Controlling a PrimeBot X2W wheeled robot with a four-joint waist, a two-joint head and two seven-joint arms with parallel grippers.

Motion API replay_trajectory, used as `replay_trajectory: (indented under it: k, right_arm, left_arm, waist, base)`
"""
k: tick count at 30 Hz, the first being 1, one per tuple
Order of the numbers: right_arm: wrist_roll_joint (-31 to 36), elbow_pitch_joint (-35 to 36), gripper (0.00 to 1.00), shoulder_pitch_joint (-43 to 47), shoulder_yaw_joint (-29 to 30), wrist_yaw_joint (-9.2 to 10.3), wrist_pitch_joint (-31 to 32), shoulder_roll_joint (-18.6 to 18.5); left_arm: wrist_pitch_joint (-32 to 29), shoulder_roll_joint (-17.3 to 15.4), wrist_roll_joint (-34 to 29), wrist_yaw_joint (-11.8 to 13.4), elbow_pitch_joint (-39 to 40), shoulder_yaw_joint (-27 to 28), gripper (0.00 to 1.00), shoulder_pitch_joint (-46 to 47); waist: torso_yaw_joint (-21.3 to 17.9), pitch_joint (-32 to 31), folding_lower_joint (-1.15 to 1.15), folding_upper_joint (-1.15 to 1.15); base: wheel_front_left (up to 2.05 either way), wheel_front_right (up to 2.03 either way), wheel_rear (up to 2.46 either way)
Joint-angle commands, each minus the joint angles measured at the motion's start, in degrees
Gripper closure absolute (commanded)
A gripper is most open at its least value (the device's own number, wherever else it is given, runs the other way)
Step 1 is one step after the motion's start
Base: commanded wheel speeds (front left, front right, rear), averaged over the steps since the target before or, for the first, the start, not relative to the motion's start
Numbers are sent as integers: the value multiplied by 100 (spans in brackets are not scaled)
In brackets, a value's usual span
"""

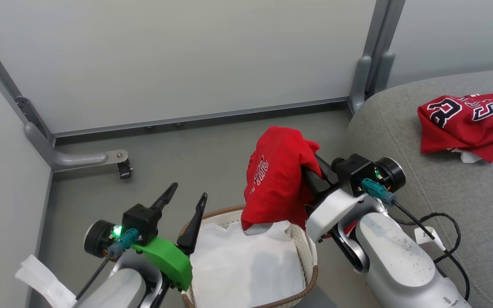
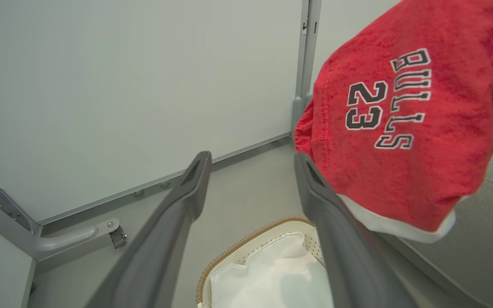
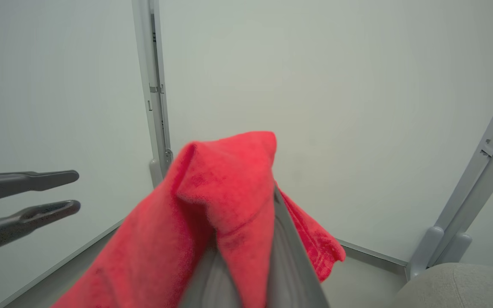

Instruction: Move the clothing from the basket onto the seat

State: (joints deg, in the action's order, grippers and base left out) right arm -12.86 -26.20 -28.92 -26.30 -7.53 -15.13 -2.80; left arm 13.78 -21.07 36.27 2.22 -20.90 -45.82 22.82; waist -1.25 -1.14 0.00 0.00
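The right gripper point(image 1: 313, 177) is clamped shut on a red jersey point(image 1: 276, 184), which is draped over both of its dark fingers and hides their tips. In the right wrist view the cloth point(image 3: 212, 205) rises in a folded peak above the fingers and falls away on both sides of them. Most of the jersey hangs to the gripper's left, above the far right part of the basket point(image 1: 310, 273). Its white-trimmed hem reaches down to the rim there, though I cannot tell whether it touches. The left wrist view shows the hanging side point(image 2: 400, 128) printed with "BULLS" and "23" in black-and-white letters.

The left gripper point(image 1: 186, 194) holds nothing and its fingers are spread wide. It is raised over the basket's far left rim, clearly apart from the held jersey on its right. Between its fingers point(image 2: 178, 205) show the grey floor point(image 2: 246, 192) and the basket's brown woven rim.

Inside the basket lies a white liner sheet point(image 1: 246, 261), crumpled and bare of red cloth.

To the right of the basket stands the grey seat point(image 1: 443, 184). A second red jersey point(image 1: 464, 124) lies crumpled on its cushion, well apart from both grippers, with large letters facing up.
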Motion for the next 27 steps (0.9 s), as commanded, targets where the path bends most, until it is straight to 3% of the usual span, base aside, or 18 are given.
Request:
replay_trajectory:
  k: [1, 15, 27]
  right_arm:
    - [53, 46, 100, 118, 47, 8, -3, -18]
    - [339, 147, 100, 431, 528, 8, -3, -19]
    - [761, 449, 100, 649, 1154, 8, -3, -28]
  left_arm:
    - [58, 55, 50, -18, -45, 4, 0, -160]
    - [147, 442, -371, -86, 162, 184, 0, -534]
    - [136, 679, -706, -160, 352, 388, 0, -602]
  waist:
    - [-19, 7, 0, 0]
    - [-282, 85, 0, 0]
    - [-1249, 309, 0, 0]
  base:
    - [0, 0, 0]
    - [0, 0, 0]
    - [0, 0, 0]
